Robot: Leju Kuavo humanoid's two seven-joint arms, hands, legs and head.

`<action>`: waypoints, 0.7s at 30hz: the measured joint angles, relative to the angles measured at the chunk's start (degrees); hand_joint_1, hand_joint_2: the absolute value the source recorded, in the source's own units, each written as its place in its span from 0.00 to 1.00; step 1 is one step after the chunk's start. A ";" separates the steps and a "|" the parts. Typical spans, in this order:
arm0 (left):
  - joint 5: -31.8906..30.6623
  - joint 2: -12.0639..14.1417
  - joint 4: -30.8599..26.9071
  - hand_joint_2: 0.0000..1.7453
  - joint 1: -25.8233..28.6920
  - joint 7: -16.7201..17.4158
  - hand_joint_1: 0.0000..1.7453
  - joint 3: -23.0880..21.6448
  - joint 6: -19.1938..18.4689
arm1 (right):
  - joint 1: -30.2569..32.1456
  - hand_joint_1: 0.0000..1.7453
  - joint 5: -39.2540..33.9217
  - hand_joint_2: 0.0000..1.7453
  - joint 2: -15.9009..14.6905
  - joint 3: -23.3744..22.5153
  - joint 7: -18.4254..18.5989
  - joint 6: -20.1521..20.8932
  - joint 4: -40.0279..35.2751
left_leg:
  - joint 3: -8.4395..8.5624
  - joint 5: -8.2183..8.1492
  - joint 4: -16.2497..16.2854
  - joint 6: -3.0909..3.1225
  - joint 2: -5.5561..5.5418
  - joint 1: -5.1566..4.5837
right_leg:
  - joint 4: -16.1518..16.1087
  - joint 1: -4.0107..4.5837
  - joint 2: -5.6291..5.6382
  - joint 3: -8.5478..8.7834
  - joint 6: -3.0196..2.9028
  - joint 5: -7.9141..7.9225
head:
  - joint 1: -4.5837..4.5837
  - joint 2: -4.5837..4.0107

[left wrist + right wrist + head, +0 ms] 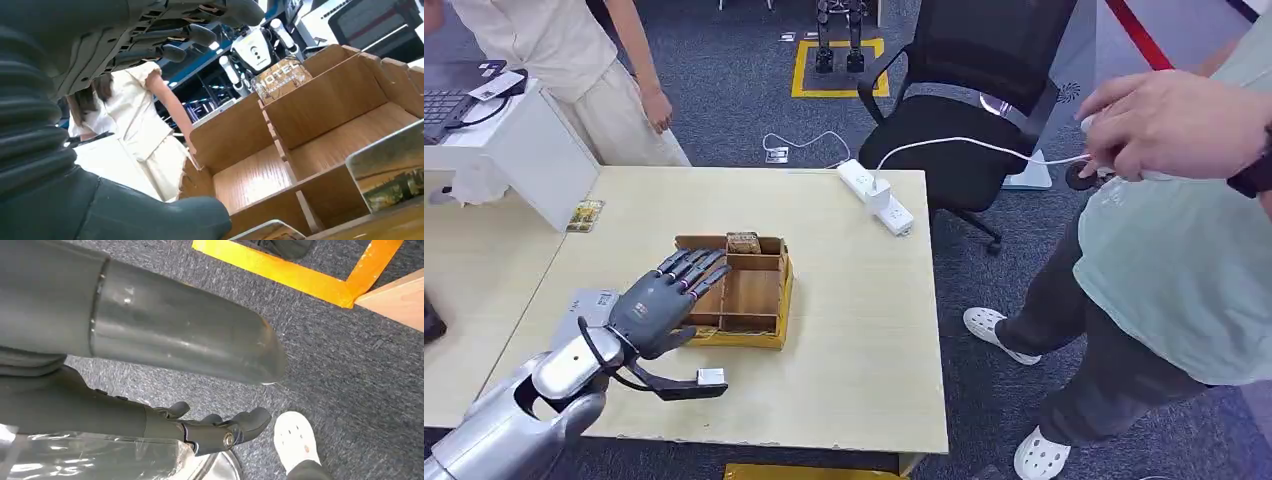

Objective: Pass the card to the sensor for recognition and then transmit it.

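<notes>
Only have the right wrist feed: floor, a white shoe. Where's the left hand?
Observer: The left hand is over the wooden divided box on the table, fingers extended, holding nothing.
Operator: Card visible?
Observer: Yes. A card marked HOTEL stands in the box's far compartment, beyond the fingertips.
Operator: Anyone close?
Observer: A person in a green shirt stands at the table's right side. A white cable runs from their hand to a power strip.
</notes>
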 joint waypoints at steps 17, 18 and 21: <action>7.15 0.59 -0.24 1.00 -0.21 -4.19 0.00 4.28 -2.40 | 0.31 0.00 1.24 0.00 0.17 -1.16 -0.55 0.74 -0.11 | 0.01 0.00 0.00 0.00 0.00 0.00 | 0.00 0.00 0.01 0.00 0.00 0.00 | -0.02 0.00; 7.17 0.61 -0.46 1.00 -0.37 -4.20 0.00 4.44 -2.58 | 0.32 0.00 1.36 0.00 0.20 -1.18 -0.57 0.74 -0.11 | 0.01 0.00 0.00 0.00 0.00 0.00 | 0.00 0.00 0.01 0.00 0.00 0.00 | 0.00 0.00; 7.28 0.98 -1.07 1.00 -0.93 -4.26 0.00 4.79 -3.04 | 0.37 0.00 1.44 0.00 0.22 -1.33 -0.59 0.76 -0.11 | 0.01 0.00 0.00 0.00 0.00 0.00 | 0.00 0.00 0.01 0.00 0.00 0.00 | 0.00 0.00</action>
